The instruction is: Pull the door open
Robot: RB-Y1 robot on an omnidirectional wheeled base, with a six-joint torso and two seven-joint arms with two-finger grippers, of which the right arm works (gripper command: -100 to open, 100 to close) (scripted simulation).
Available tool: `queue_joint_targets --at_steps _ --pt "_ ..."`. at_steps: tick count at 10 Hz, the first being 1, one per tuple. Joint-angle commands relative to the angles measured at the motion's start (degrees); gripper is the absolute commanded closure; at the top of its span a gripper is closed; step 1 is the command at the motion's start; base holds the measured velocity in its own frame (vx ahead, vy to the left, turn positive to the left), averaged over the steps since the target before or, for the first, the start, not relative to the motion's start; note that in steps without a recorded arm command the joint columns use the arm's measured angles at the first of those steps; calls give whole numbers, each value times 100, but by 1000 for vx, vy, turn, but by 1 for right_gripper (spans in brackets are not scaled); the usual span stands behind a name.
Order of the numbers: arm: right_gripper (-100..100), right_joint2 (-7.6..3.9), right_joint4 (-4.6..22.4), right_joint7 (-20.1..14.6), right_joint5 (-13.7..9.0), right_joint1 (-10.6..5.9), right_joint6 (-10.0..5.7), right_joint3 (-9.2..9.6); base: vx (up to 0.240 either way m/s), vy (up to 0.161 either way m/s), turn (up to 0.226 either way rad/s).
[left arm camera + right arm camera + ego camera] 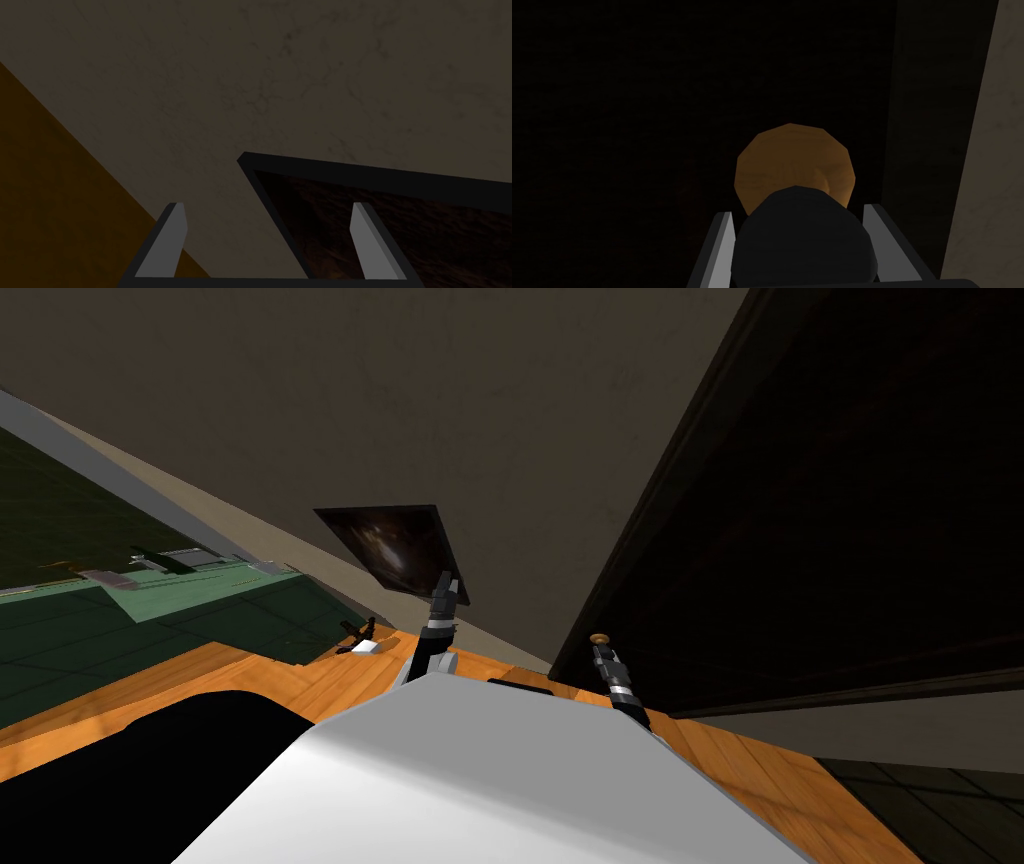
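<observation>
1. Wall (400,408): plain grey-brown and the biggest surface ahead. The door is set into it on my right side.
2. Door (850,488): very dark, in a dark frame. I cannot make out a gap at its edge, so I judge the pull not yet begun.
3. Floor (330,673): orange wood planks running up to the wall and the door.
4. Picture frame (400,548): dark and hung on the wall, well apart from the door. It plays no part in the task.
5. Left gripper (267,207): fingers spread and holding nothing, raised in front of the picture frame. Judged parked there to keep clear of the working arm.
6. Right gripper (799,210): reached to the door near its frame-side edge, with a finger against each side of the knob. It reads as clamped, giving purchase for the pull.
7. Knob (802,245): dark, round, between the right fingers.
8. Round plate (792,160): orange-brown, behind the knob, flat on the door.
</observation>
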Motion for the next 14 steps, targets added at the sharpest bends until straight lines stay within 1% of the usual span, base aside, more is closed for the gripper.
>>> queue_joint_targets --at_steps 1,7,12,14 --pt "100 3 -13 -187 -47 -2 -3 22 -39 -17 41" --pt "100 2 -43 -766 -207 -10 3 89 -36 -9 31" --pt "100 0 -77 -1452 -392 -19 10 168 -44 -15 43" --pt "100 0 -94 -1776 -484 -24 14 208 -42 -18 41"
